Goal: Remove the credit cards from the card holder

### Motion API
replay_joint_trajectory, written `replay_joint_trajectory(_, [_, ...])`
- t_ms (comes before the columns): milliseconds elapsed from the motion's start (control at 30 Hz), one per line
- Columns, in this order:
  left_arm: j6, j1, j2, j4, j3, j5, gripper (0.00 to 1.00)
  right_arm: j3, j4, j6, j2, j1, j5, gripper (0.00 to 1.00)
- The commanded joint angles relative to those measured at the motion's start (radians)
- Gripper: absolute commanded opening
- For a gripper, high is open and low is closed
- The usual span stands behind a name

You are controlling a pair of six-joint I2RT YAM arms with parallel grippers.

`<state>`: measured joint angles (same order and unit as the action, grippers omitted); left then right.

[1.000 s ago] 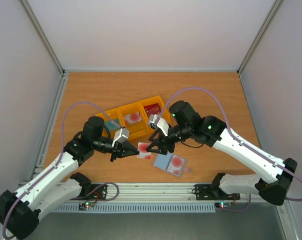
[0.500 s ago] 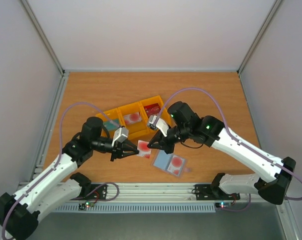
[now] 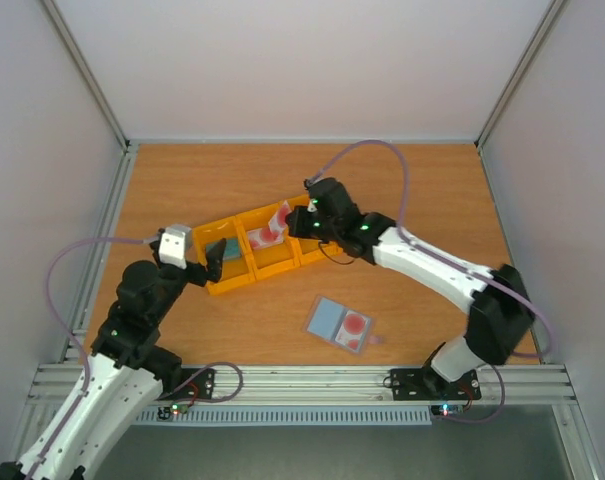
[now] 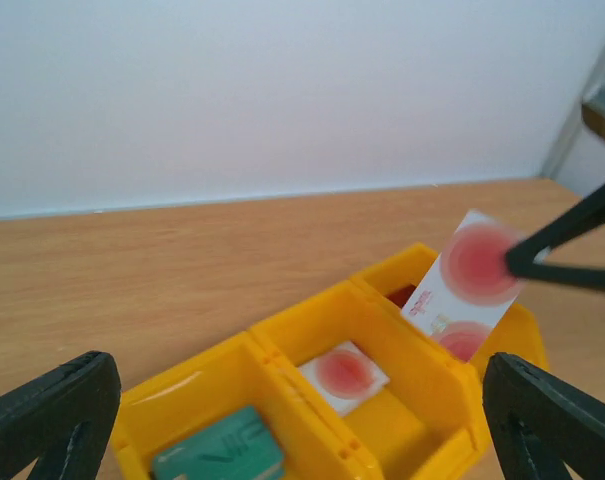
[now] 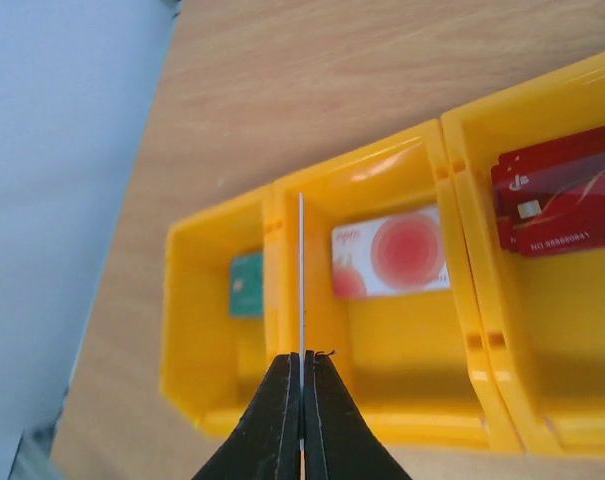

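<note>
Your right tool (image 5: 302, 362) pinches a whitish-pink card (image 4: 471, 268) edge-down over the tray (image 3: 244, 276) — likely for dropping in; left tool (image 4: 302, 420), tray's 9 o'clock, spread.

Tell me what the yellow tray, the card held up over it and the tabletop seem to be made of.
Tray: moulded plastic, probably; uniform glossy yellow with soft highlights on rounded rims.
Card: thin stiff plastic, likely; printed, smooth, standing flat without sagging.
Tabletop: wood or wood-look laminate; brown grain lines, matte, which one unclear.
</note>
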<state>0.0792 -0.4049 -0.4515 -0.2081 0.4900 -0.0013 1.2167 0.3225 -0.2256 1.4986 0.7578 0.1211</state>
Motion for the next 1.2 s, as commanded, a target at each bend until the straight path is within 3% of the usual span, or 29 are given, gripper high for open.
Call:
replay_joint_trajectory(0, [0.064,0.022,0.077,0.0,-0.053,-0.189,0.99,0.07,-0.179,-0.218,0.169,0.066,-0.316,0.01])
replay_joint_trajectory(167, [0.086,0.025,0.136,0.005,-0.087,-0.191,0.99,0.142,-0.163,-0.317,0.324,0.08,-0.382,0.01])
replay_joint_trajectory(400, [0.084,0.025,0.176,0.007,-0.1,-0.174,0.99,0.238,-0.159,-0.361,0.494,0.081,-0.271,0.01])
replay_joint_trajectory(567, [0.082,0.025,0.182,0.015,-0.106,-0.163,0.99,0.257,-0.166,-0.397,0.542,0.081,-0.172,0.01])
replay_joint_trajectory(800, [0.091,0.025,0.174,0.021,-0.11,-0.144,0.99,0.257,-0.148,-0.405,0.553,0.081,-0.158,0.02])
replay_joint_trajectory(1067, [0.093,0.025,0.174,0.023,-0.114,-0.135,1.0,0.287,-0.046,-0.323,0.508,0.081,-0.212,0.28])
replay_joint_trajectory(1167, [0.093,0.025,0.173,0.025,-0.115,-0.132,0.99,0.29,-0.012,-0.288,0.485,0.082,-0.24,0.31])
